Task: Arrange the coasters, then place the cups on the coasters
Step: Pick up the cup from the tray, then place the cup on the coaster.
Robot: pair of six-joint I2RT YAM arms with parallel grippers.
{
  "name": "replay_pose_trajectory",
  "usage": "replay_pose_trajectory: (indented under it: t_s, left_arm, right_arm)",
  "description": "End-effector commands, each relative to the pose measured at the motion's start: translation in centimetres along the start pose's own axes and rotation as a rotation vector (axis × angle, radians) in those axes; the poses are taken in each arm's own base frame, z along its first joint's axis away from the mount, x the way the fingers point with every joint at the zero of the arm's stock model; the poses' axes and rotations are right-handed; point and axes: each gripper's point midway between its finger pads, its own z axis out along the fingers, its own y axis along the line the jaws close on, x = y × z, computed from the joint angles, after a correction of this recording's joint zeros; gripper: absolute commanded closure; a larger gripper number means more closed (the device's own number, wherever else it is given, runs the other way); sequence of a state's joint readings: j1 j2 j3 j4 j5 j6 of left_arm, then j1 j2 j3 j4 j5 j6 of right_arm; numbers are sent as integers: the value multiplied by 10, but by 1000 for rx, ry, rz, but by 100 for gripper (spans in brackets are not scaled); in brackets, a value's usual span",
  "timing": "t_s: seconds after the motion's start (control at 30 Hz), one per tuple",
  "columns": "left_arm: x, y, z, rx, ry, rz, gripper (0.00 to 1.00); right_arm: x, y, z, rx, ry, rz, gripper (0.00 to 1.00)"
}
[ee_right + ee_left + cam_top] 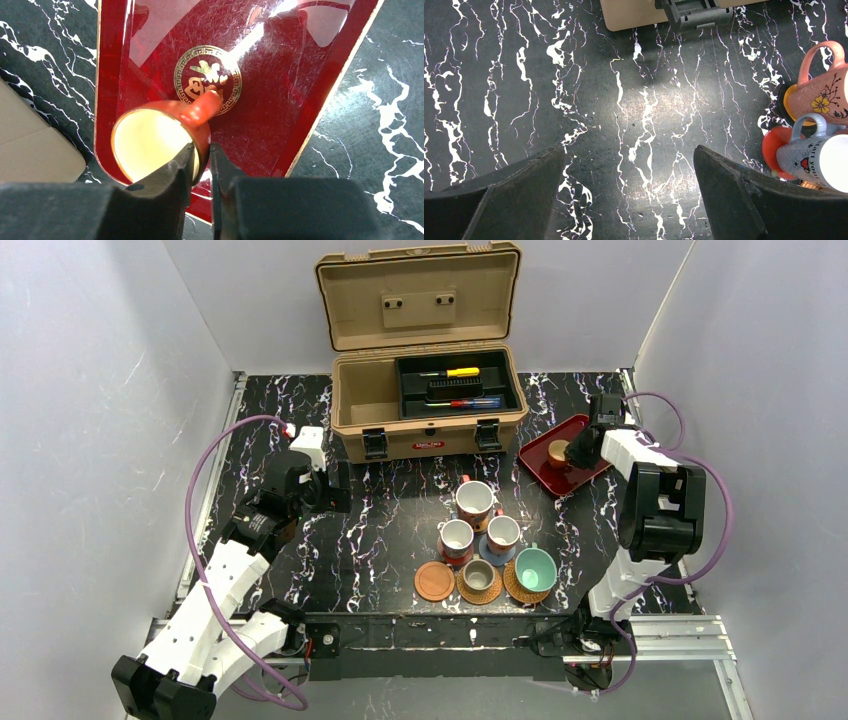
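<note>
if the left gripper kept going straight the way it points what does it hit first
Most likely the bare tabletop ahead of its open fingers, short of the toolbox; depth is unclear.

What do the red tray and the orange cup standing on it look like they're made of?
The red tray looks like lacquered wood or plastic: glossy, mirroring the lights, finely scratched. The orange cup seems glazed ceramic: smooth cream inside, thin gold rim, though glossy plastic is possible.

A small glossy orange handled cup [150,137], cream inside, stands upright, its rim wall pinched by the right gripper [202,156]. Well to that gripper's left, two reddish mugs [474,502], a grey-blue mug, a grey-olive cup [478,574] and a teal cup [535,569] each sit on round coasters [490,553]; a smooth brown wooden coaster [434,581] lies bare.
</note>
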State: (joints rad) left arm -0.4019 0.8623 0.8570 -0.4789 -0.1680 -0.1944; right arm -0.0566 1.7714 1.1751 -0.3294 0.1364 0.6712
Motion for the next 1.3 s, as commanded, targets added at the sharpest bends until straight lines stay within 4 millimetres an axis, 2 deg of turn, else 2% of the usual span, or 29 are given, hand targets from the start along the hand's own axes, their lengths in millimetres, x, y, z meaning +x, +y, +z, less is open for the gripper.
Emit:
replay_pose_trajectory:
  t_s: [0.0, 0.17, 0.3, 0.4, 0.5, 0.7, 0.8, 0.97, 1.1, 1.27]
  left_arm:
    - [6, 0, -1, 3, 15, 7, 1]
    - [7, 1, -1, -1, 15, 7, 1]
    - [6, 1, -1, -3, 14, 7, 1]
    - [5, 2, -2, -6, 11, 7, 1]
    - [2, 3, -6, -11, -4, 0, 1]
    - [4, -2, -3, 12, 8, -1, 1]
    - [4, -4, -2, 20, 10, -6, 1]
    - [4, -4, -1, 20, 10, -13, 1]
    - [-1, -4, 0, 25, -5, -29, 1]
    - [-19, 5, -1, -2, -56, -68, 1]
  right_arm:
    - [-3, 0, 5, 5, -23, 7, 80]
    - [-18, 6, -7, -8, -70, -1, 99]
    - [-42, 19, -30, -46, -136, -47, 99]
    - [-52, 33, -50, -120, -160, -123, 99]
    - [-55, 42, -81, -190, -185, -214, 99]
    - [-46, 56, -154, -299, -256, -411, 99]
    - [-20, 81, -192, -420, -252, -543, 99]
    - [44, 115, -241, -612, -204, -813, 99]
    - [100, 126, -262, -732, -129, -987, 99]
    - [152, 131, -282, -825, -50, -1090, 99]
